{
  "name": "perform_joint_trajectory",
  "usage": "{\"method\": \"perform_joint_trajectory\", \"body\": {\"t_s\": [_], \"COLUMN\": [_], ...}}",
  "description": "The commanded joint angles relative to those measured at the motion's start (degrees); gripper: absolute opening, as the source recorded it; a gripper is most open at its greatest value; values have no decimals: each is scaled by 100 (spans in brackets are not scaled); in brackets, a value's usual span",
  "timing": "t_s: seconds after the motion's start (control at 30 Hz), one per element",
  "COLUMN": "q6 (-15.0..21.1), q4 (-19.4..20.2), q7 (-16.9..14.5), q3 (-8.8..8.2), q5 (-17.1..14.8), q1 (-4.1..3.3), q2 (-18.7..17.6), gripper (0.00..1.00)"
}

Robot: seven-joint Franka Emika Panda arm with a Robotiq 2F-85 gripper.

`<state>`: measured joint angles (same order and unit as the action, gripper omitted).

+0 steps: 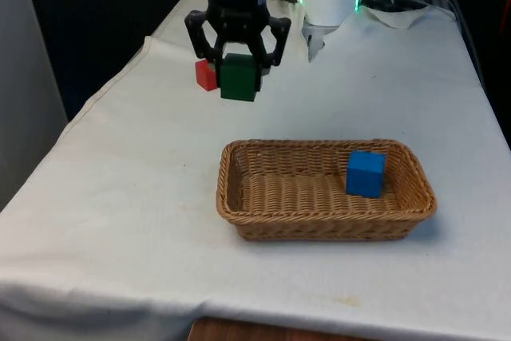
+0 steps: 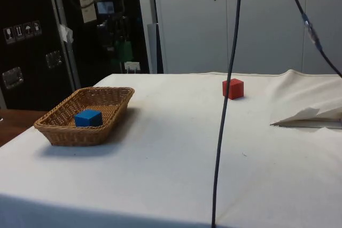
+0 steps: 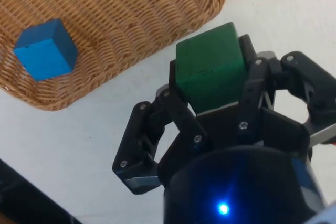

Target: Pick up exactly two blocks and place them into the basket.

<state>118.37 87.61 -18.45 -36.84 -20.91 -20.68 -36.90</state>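
My gripper [image 1: 238, 65] hangs in the air above the table, shut on a green block [image 1: 239, 77], behind the basket's end at the front view's left. The wrist view shows the green block [image 3: 211, 67] clamped between the fingers [image 3: 176, 111], just outside the basket's rim. In the side view the green block [image 2: 124, 52] hangs high above the basket. A wicker basket [image 1: 239, 221] stands near the front, with a blue block [image 1: 366, 172] lying inside it at the front view's right. A red block [image 1: 206, 74] rests on the cloth behind the gripper.
The red block [image 2: 233, 88] sits alone on the cloth well away from the basket [image 2: 61, 132]. A folded ridge of cloth [image 2: 307, 113] rises at the table's far side. A black cable [image 2: 224, 100] hangs down in front of the side camera.
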Motion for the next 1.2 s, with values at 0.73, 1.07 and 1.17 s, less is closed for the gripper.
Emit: {"method": "perform_joint_trajectory", "body": {"t_s": [0.73, 1.07, 1.17], "q6": [29, 46, 57], "q4": [-837, -1140, -1220], "q7": [779, 888, 911], "q3": [384, 418, 418], "q5": [23, -390, -521], "q1": [-23, 29, 40], "q2": [-985, -1427, -1553], "gripper": [3, 3, 3]}}
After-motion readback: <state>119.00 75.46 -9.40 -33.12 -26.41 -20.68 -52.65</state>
